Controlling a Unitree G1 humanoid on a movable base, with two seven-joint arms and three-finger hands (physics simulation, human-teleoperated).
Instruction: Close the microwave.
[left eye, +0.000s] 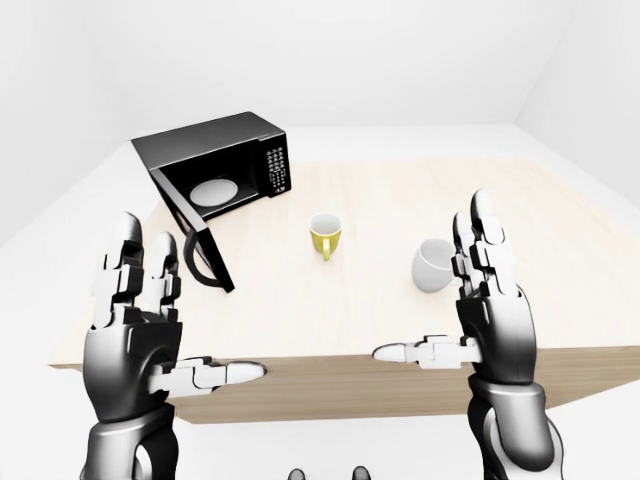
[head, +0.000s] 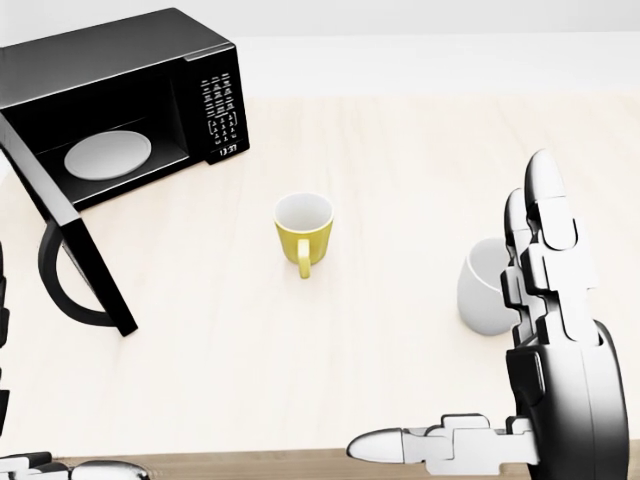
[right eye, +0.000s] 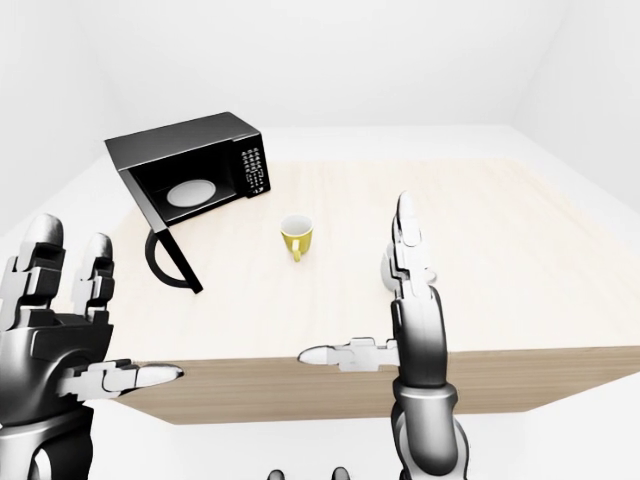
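Both my left hand (left eye: 135, 335) and right hand (left eye: 490, 310) hover open and empty; the microwave (head: 120, 100) door (head: 65, 240) hangs wide, closing not yet begun.

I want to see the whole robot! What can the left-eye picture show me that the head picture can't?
Only the left-eye view shows the whole left hand, fingers spread open, plus the white walls around the table. Only the head view shows the microwave's keypad up close. Both show the black microwave with its door swung open, the yellow mug, the white mug, the wooden table and the open right hand.
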